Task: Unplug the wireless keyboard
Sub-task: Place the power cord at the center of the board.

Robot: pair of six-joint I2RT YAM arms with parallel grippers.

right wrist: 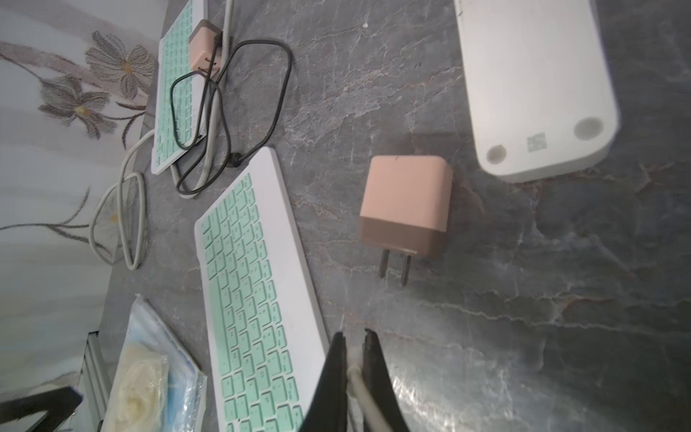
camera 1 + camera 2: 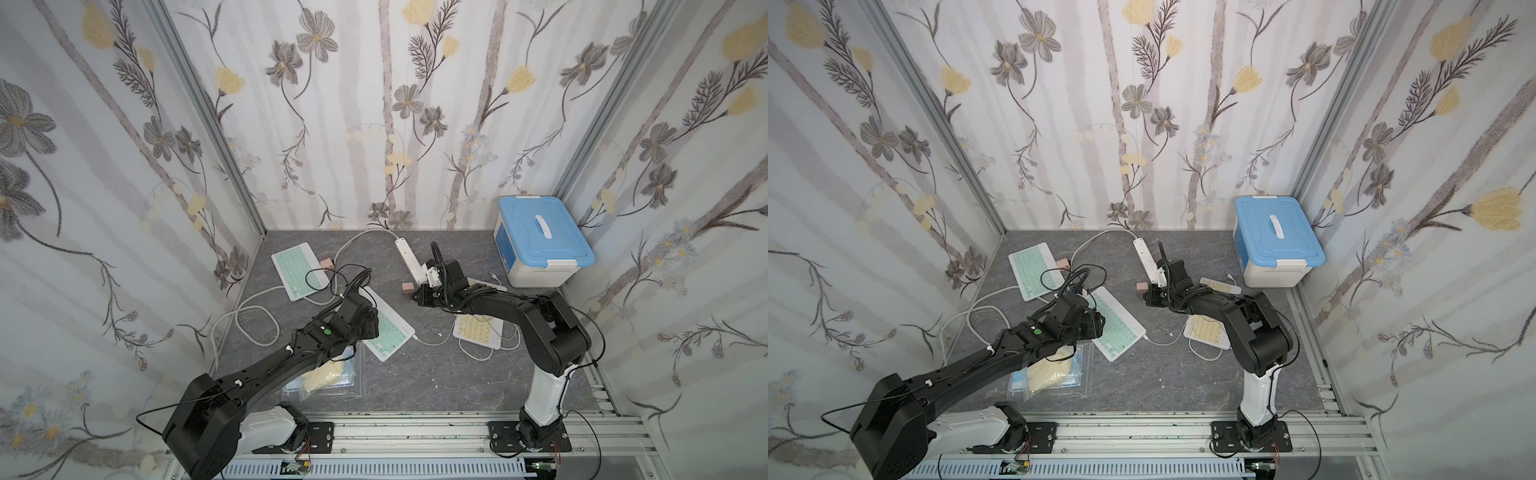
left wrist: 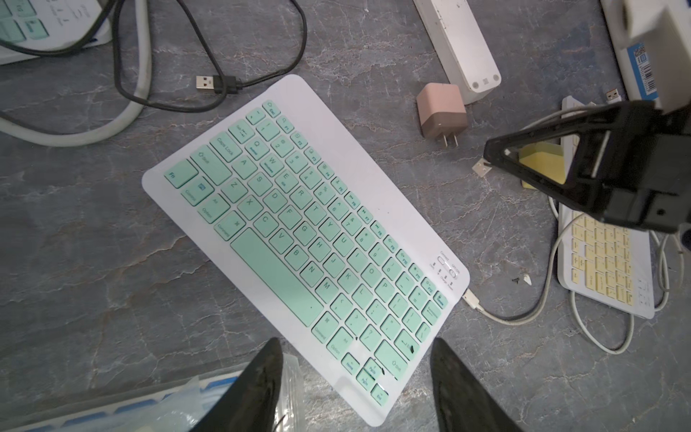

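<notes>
The wireless keyboard [image 3: 306,239], white with mint-green keys, lies slanted in the middle of the grey table [image 2: 415,374]. A white cable's plug [image 3: 472,299] sits in the keyboard's corner. My left gripper [image 3: 355,374] hovers open over the keyboard's near corner, holding nothing. My right gripper [image 1: 353,338] is shut on the other end of a white cable [image 1: 364,396], whose silver tip [image 3: 480,167] sticks out past the fingers. It hangs just beside a pink charger [image 1: 405,205] lying loose with bare prongs, next to the white power strip [image 1: 534,86].
A second green keyboard [image 2: 299,270] with another pink charger [image 2: 327,263] and a black cable [image 3: 209,82] lies at the back left. A yellow-keyed keyboard [image 2: 478,328] is under my right arm. A blue-lidded box [image 2: 540,241] stands back right; a plastic bag [image 2: 328,374] lies front left.
</notes>
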